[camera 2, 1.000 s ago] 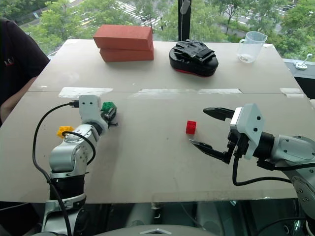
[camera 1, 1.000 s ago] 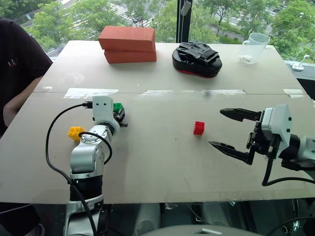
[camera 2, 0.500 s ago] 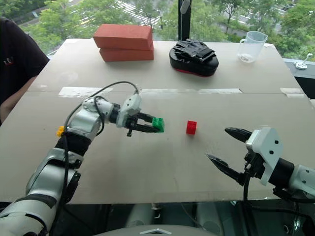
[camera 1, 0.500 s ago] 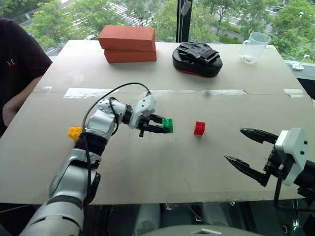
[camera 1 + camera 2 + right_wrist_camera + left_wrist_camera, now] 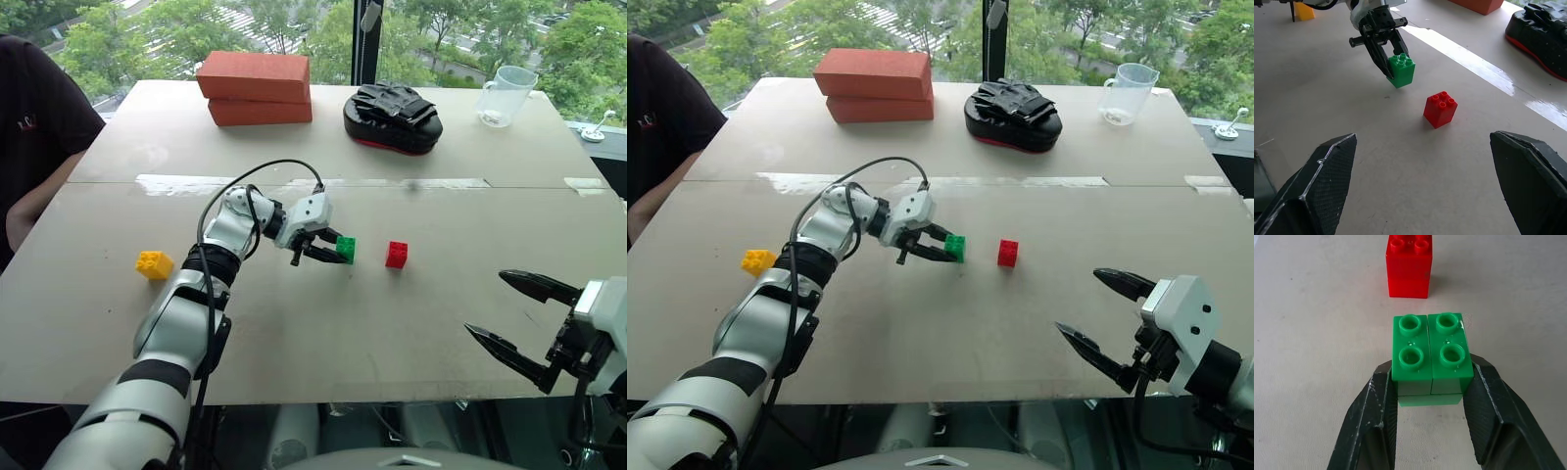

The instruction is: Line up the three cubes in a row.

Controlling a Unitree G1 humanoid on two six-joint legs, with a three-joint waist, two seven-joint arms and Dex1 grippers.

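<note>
My left gripper (image 5: 338,253) is shut on the green cube (image 5: 346,249), holding it at the table's middle, a short way left of the red cube (image 5: 397,255). The left wrist view shows the green cube (image 5: 1431,355) clamped between both fingers, with the red cube (image 5: 1409,265) just beyond it. The yellow cube (image 5: 154,263) sits alone on the table at the left. My right gripper (image 5: 521,320) stands open with nothing in it near the table's front right edge, well clear of the red cube (image 5: 1440,108).
Two large red-orange bricks (image 5: 254,88) are stacked at the back left. A black pouch (image 5: 392,117) and a clear measuring cup (image 5: 506,95) stand at the back. A person in a dark shirt (image 5: 39,127) sits at the table's left side.
My left arm swung from near the yellow cube to the right, carrying the green cube up beside the red one. My right gripper pulled back toward the front right edge.
</note>
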